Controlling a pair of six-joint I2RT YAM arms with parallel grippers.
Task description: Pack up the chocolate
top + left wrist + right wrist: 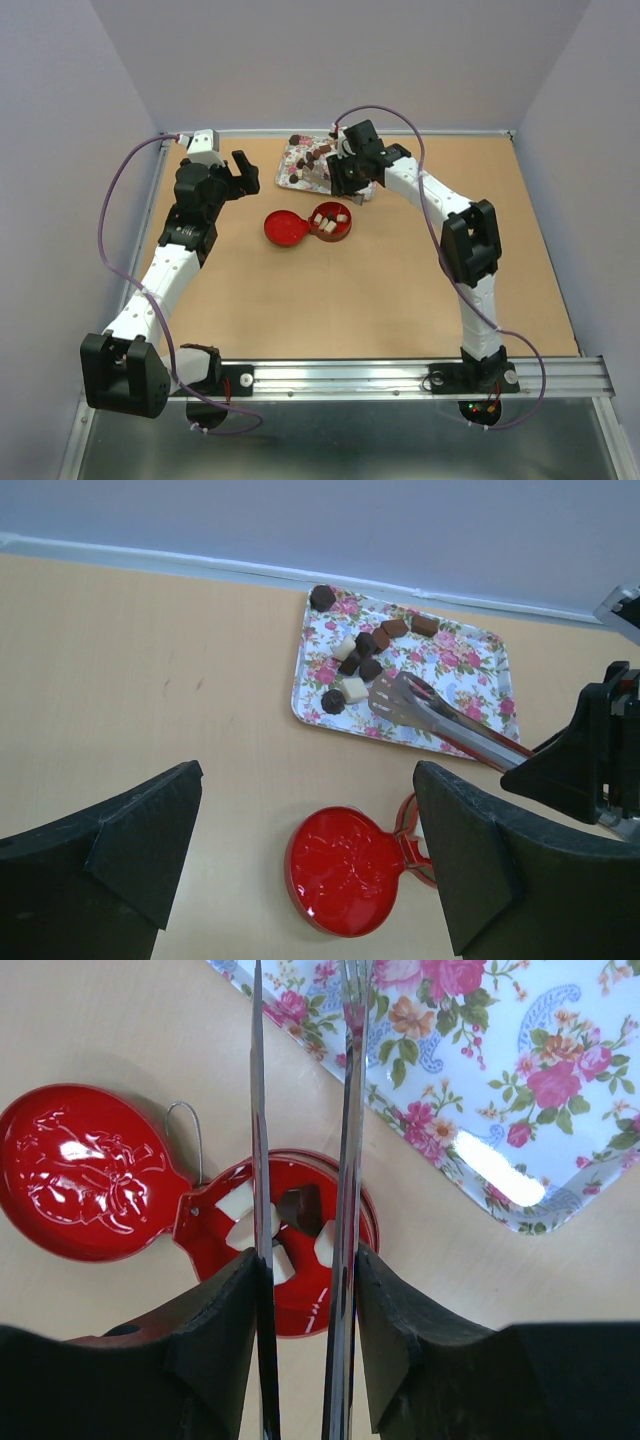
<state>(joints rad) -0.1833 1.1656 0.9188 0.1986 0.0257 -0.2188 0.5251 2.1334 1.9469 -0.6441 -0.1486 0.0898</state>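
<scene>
Several chocolate pieces (360, 660), dark, brown and white, lie at the left end of a pink-flowered tray (470, 670). My right gripper (308, 1260) is shut on long metal tongs (352, 1110). The tong tips (395, 695) hover just right of a white piece on the tray. A round red tin (300, 1300) stands open near the tray and holds white pieces (240, 1205) and a dark one (300, 1210). Its hinged lid (85, 1175) lies flat to the left. My left gripper (305, 780) is open above the bare table left of the tray, holding nothing.
The tray (292, 175) lies at the back of the tan table, with the tin (331, 224) just in front of it. Grey walls close the table at the back and sides. A metal rail (400, 375) runs along the near edge.
</scene>
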